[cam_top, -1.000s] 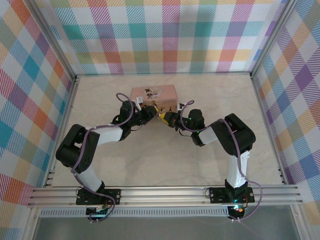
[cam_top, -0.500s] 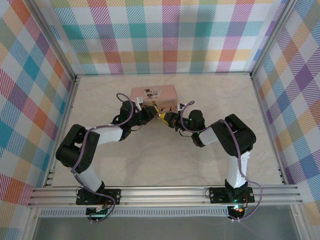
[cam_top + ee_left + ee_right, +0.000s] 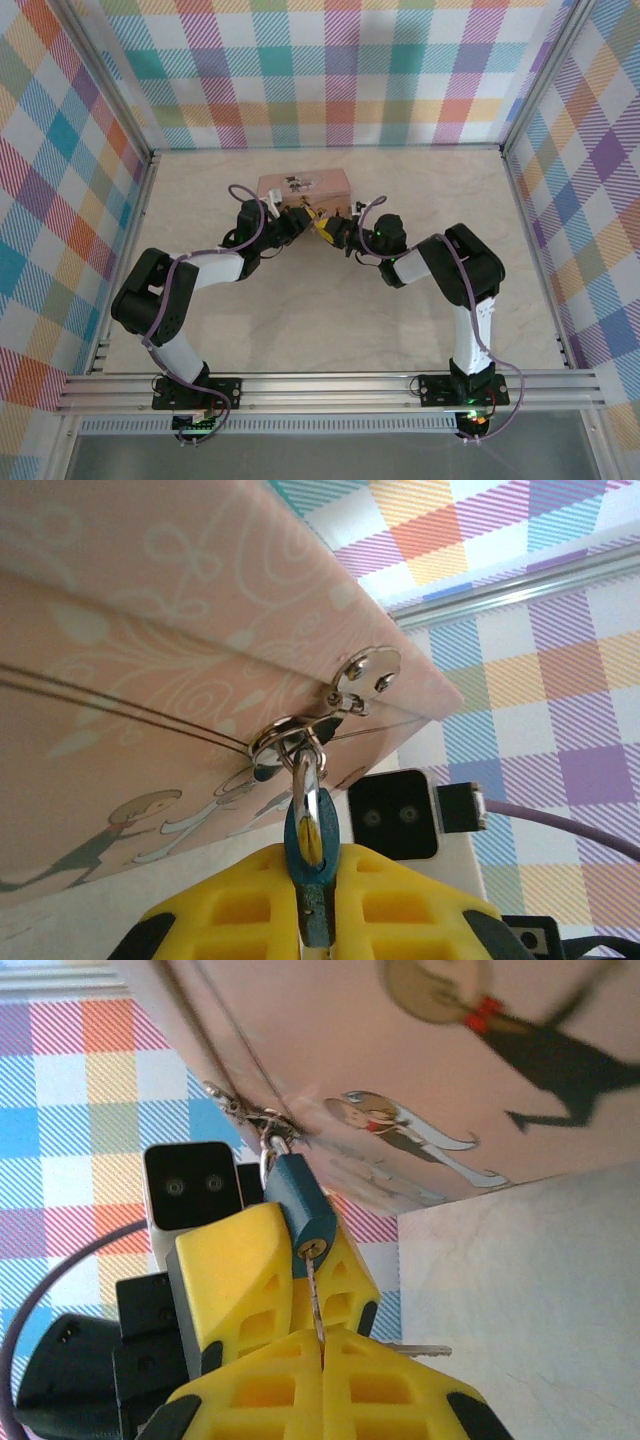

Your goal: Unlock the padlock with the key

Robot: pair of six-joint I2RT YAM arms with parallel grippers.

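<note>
At the bottom of the right wrist view, the right gripper (image 3: 322, 1345) is clenched on the key (image 3: 316, 1300), whose tip is at the keyhole of the padlock (image 3: 298, 1208) at mid-frame. The left gripper (image 3: 318, 865) clamps the blue body, whose shackle is hooked through the hasp (image 3: 285, 742) of the pink tin (image 3: 150, 630) above. The key isn't seated yet, so the next move is a push further in with the body held steady.

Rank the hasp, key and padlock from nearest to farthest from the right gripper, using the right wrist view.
1. The key, pinched in the right gripper.
2. The padlock, just above the key.
3. The hasp, higher still, on the pink tin.
</note>
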